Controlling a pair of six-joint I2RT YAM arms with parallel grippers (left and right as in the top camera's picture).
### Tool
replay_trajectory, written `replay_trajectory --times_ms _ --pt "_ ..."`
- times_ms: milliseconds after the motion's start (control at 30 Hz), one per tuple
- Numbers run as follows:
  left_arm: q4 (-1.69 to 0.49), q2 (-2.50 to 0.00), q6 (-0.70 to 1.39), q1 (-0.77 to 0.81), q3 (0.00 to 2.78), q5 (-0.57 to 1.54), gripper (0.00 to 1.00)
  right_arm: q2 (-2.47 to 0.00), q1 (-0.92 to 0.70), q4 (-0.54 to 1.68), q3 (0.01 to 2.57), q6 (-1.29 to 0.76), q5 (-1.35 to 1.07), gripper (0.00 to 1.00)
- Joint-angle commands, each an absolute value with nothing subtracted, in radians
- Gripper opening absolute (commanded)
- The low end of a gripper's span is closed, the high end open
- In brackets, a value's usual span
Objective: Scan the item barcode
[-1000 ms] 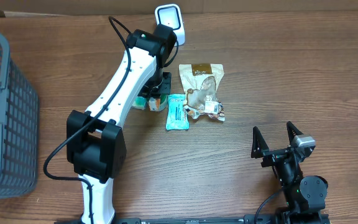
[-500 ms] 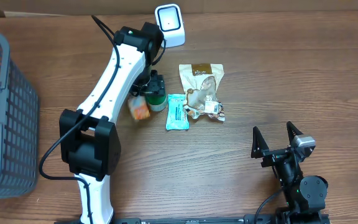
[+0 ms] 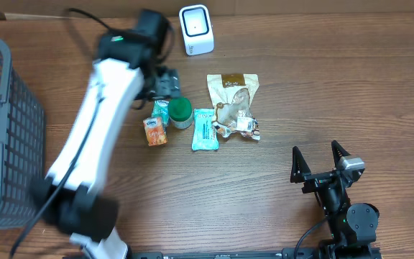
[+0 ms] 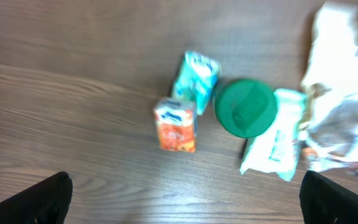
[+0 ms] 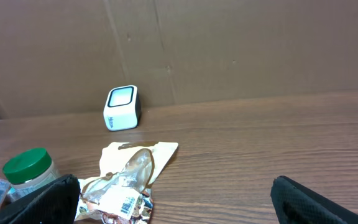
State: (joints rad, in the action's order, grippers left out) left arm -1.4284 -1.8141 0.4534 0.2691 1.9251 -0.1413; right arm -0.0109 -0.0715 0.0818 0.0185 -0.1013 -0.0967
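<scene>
Neither arm holds anything: the left gripper (image 4: 185, 182) hangs spread wide above the orange carton (image 4: 177, 124), and the right gripper (image 3: 320, 160) sits spread near the front edge of the tabletop (image 3: 322, 79). The carton lies flat just beside the teal carton (image 4: 194, 73) and the green-lidded jar (image 4: 245, 107), well apart from the scanner (image 3: 196, 29). Lifting an item and showing its barcode to the scanner looks yet to be done.

Seemingly, left pincer (image 3: 162, 80) released orange carton (image 3: 156, 132).
</scene>
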Motion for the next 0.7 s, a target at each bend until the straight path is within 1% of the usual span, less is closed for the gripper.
replay_trajectory --times_ms 0,67,167,233,267,300,433,533,567,667 --pt "-1.428 -1.637 0.336 0.175 1.946 -0.028 1.0 -0.003 -0.066 0.077 0.008 -0.104 -0.09 1.0" --pt "-1.432 -1.564 0.192 0.069 1.946 0.116 1.0 -0.003 -0.066 0.077 0.008 -0.104 -0.09 1.0" --pt "-1.463 -1.517 0.107 -0.048 1.946 0.131 1.0 -0.003 -0.066 0.077 0.008 -0.104 -0.09 1.0" --pt "-1.489 -1.504 0.108 -0.104 1.946 0.132 1.0 -0.003 -0.066 0.077 0.008 -0.104 -0.09 1.0" --pt "-1.517 -1.495 0.109 -0.15 1.946 0.139 0.95 -0.003 -0.066 0.077 0.008 -0.104 -0.09 1.0" --pt "-1.526 -1.49 0.109 -0.181 1.946 0.157 0.94 -0.003 -0.066 0.077 0.008 -0.104 -0.09 1.0" --pt "-1.516 -1.481 0.129 -0.301 1.946 0.185 0.95 -0.003 -0.066 0.077 0.008 -0.104 -0.09 1.0" --pt "-1.522 -1.481 0.2 -0.378 1.946 0.185 0.95 -0.003 -0.066 0.077 0.008 -0.104 -0.09 1.0" --pt "-1.525 -1.482 0.218 -0.407 1.946 0.184 1.0 -0.003 -0.066 0.077 0.008 -0.104 -0.09 1.0" --pt "-1.525 -1.485 0.217 -0.419 1.946 0.157 1.0 -0.003 -0.066 0.077 0.008 -0.104 -0.09 1.0"
